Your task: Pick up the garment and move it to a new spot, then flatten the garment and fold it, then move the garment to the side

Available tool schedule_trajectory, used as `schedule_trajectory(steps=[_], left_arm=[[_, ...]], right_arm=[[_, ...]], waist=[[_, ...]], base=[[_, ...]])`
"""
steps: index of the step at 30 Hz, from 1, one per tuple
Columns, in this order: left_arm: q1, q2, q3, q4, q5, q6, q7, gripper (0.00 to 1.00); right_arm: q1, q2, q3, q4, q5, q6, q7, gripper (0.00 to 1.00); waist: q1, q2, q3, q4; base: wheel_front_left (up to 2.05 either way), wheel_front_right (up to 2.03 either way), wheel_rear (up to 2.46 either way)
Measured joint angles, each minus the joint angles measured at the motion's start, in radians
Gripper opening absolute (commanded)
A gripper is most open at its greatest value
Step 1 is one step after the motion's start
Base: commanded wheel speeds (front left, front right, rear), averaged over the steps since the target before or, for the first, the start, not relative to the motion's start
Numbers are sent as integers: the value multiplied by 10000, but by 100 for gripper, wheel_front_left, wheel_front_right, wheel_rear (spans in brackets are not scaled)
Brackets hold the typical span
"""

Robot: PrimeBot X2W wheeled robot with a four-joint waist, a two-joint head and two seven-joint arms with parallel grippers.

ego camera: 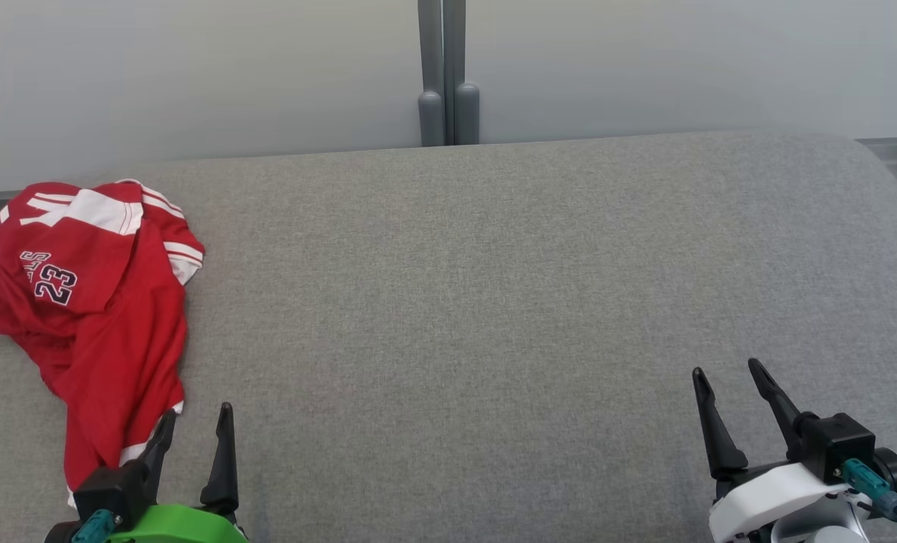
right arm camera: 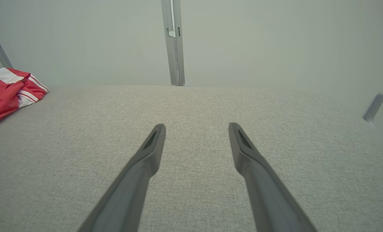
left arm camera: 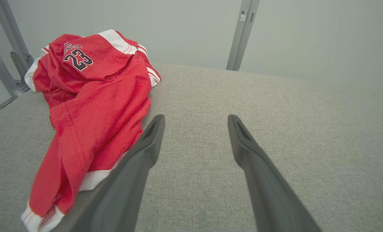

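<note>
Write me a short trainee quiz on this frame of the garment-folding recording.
1. True or false: the left end effector is shut on the red garment.
2. Which number is printed on the garment? A) 32 B) 23 C) 13
3. Short answer: which sits nearer the garment, the left or the right end effector?

Key: 1 false, its jaws stand open with nothing between them; 2 B; 3 left.

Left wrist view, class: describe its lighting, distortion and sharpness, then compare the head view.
Left wrist view: soft, even light, no glare; wide-angle lens leans the grey post; the garment is sharp, its 23 readable. Head view: same flat light, post upright, garment equally crisp.
</note>
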Motion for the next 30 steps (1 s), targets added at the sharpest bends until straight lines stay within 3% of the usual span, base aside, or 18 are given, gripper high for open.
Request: schedule_trajectory(steps=[9,15,30], left_arm=[[-83,44,-56,17,0,0,0,100],[-271,50,-230,79,31,0,2,100],[-66,301,330,234,163,0,-2,100]], right_arm=[[28,12,-46,-8,42,-2,0,100],[37,-2,182,-17,15,-2,0,100],[-461,228,1413,247,155,0,-2,100]], waist=[[0,0,-25,-8],[0,0,-52,350],[0,0,-262,2879]], base=[[0,0,0],[0,0,0],[0,0,0]])
